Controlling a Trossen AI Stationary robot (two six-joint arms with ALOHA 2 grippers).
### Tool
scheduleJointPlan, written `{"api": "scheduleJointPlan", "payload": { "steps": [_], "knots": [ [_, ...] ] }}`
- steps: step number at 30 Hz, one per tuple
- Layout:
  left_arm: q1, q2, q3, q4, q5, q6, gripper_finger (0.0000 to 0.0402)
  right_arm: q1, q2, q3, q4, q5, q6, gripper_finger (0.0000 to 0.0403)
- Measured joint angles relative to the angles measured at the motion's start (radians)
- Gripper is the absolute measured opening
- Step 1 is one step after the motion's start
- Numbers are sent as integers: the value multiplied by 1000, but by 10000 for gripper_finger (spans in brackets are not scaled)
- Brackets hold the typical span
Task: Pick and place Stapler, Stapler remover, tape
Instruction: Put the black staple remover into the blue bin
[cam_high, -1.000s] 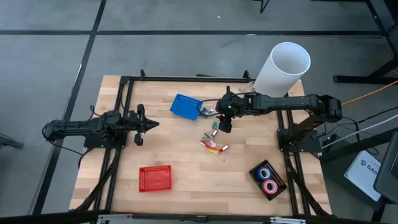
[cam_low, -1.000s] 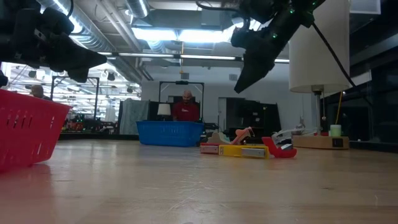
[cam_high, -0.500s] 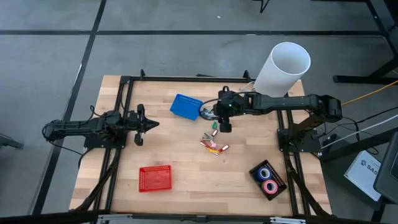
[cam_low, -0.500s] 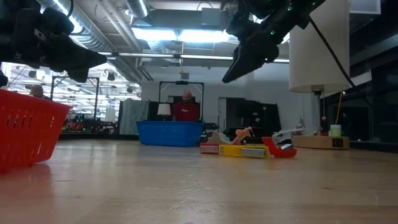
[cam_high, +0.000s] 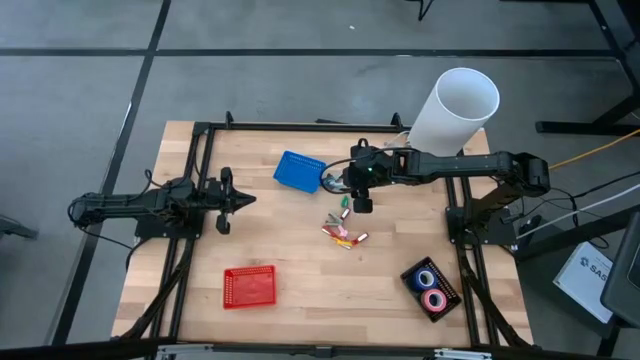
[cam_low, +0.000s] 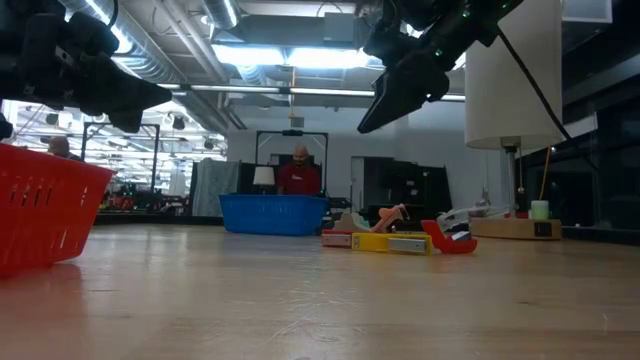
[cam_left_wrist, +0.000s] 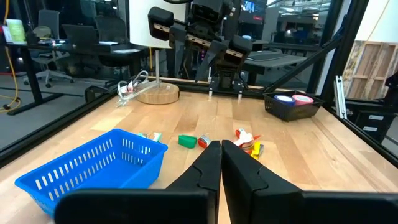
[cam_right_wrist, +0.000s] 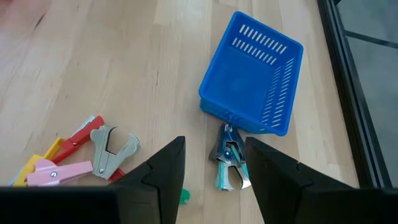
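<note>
Directly beneath right gripper (cam_right_wrist: 211, 168), jaws half-spread, empty: stapler remover (cam_right_wrist: 229, 163), lengthwise toward blue basket (cam_right_wrist: 252, 74), touching it.

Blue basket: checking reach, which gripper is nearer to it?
Right. The right gripper hovers just beside the blue basket; the left gripper waits farther off, toward the table's left side.

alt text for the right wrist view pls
The open right gripper hovers over a metal staple remover lying on the wood table beside an empty blue basket. Another staple remover lies among small coloured staplers.
</note>
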Motion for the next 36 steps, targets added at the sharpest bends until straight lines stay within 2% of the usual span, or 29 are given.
{"api": "scheduleJointPlan", "payload": {
  "steps": [10, 18, 22, 36],
  "knots": [
    [0, 0, 0, 0, 0, 0, 9, 0, 0, 0, 19, -2, 9, 169],
    [0, 0, 0, 0, 0, 0, 6, 4, 0, 0, -4, -128, 136, 169],
    [0, 0, 0, 0, 0, 0, 6, 5, 0, 0, -12, -128, 183, 169],
    [0, 0, 0, 0, 0, 0, 8, 5, 33, 0, -13, -128, 183, 169]
  ]
}}
